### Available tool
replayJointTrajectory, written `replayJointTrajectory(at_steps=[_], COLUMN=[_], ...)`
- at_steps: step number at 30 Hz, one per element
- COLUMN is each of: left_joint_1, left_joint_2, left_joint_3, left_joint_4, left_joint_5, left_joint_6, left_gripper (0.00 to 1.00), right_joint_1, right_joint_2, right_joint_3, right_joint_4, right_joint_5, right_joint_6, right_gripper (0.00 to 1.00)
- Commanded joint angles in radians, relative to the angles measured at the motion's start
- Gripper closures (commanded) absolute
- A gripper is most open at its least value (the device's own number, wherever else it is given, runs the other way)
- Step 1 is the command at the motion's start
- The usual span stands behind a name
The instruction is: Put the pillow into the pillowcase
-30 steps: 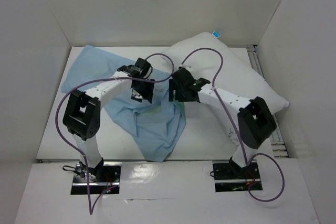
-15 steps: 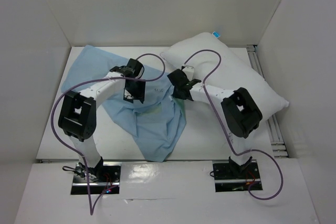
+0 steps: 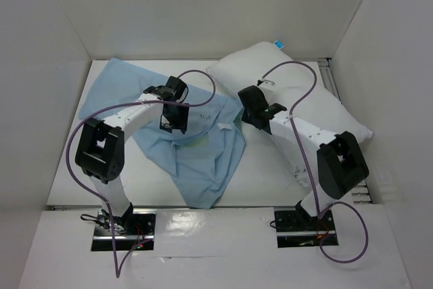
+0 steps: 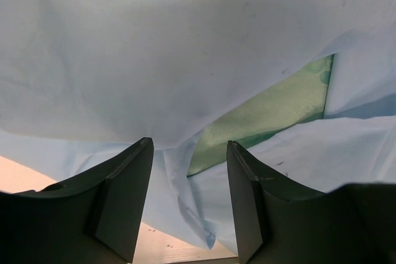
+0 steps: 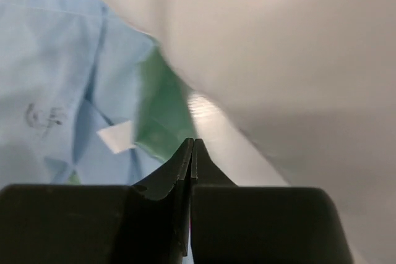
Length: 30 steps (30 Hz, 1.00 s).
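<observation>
Shows the pillowcase [image 3: 203,160] crumpled, blue face up, over the left and middle of the worktop [image 3: 152,181], from the far left corner toward the near edge. Shows the pillow [image 3: 298,93] slantwise along the right side, far edge to right edge, outside the sack. Has the left end effector [image 4: 189,153] apart just over blue cloth, green lining [image 4: 272,109] beyond. Has the right end effector [image 5: 192,143] pressed together on the pillowcase's edge, beside the pillow.
</observation>
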<state>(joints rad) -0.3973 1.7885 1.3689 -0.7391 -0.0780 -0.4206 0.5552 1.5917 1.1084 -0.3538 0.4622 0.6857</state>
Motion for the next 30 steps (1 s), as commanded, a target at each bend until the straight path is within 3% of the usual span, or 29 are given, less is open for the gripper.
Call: replayJointTrajectory(at_steps=[1,2,3,5,6,12,18,19,20,21,23,24,27,30], left_joint_1=[0.018,0.018,0.018,0.008,-0.001,-0.147,-0.198,-0.198,-0.198,-0.198,-0.198,-0.198,-0.209,-0.209], left_joint_2=[-0.046,-0.046,-0.046,-0.046,-0.046,-0.014,0.031,0.067,0.09,0.116,0.178,0.193,0.216,0.169], left_joint_3=[0.001,0.001,0.001,0.015,0.015,0.078,0.125,0.137,0.163,0.18,0.218,0.228,0.237,0.184], left_joint_4=[0.001,0.001,0.001,0.001,0.001,-0.065,0.041,0.059,0.069,0.079,0.079,0.089,0.06,0.009], left_joint_5=[-0.003,0.009,0.02,0.02,0.02,-0.167,-0.028,-0.028,-0.028,-0.028,-0.043,-0.057,-0.123,-0.201], left_joint_6=[0.022,0.022,0.034,0.045,0.045,0.053,-0.029,-0.038,-0.067,-0.067,-0.086,-0.086,-0.076,-0.092], left_gripper=[0.37,0.35,0.34,0.34,0.33,0.3,0.31,0.26,0.11,0.05,0.02,0.02,0.15,0.15], right_joint_1=[-0.075,-0.096,-0.112,-0.112,-0.103,-0.012,-0.003,-0.003,-0.012,-0.023,-0.034,-0.047,-0.08,-0.116], right_joint_2=[-0.122,-0.136,-0.136,-0.136,-0.124,-0.136,-0.211,-0.226,-0.24,-0.269,-0.3,-0.332,-0.401,-0.443], right_joint_3=[-0.057,-0.058,-0.058,-0.007,0.011,0.097,0.074,0.074,0.074,0.074,0.074,0.074,0.053,0.025], right_joint_4=[-0.022,-0.002,-0.002,-0.036,-0.045,-0.085,-0.12,-0.132,-0.149,-0.183,-0.221,-0.256,-0.312,-0.332], right_joint_5=[0.026,-0.015,-0.045,-0.071,-0.08,-0.08,-0.086,-0.086,-0.086,-0.076,-0.066,-0.066,-0.046,-0.046], right_joint_6=[-0.015,-0.047,-0.081,-0.103,-0.112,-0.101,-0.069,-0.069,-0.069,-0.069,-0.069,-0.069,-0.069,-0.069], right_gripper=[1.0,1.0,0.93,0.66,0.59,0.36,0.3,0.27,0.25,0.23,0.19,0.18,0.16,0.16])
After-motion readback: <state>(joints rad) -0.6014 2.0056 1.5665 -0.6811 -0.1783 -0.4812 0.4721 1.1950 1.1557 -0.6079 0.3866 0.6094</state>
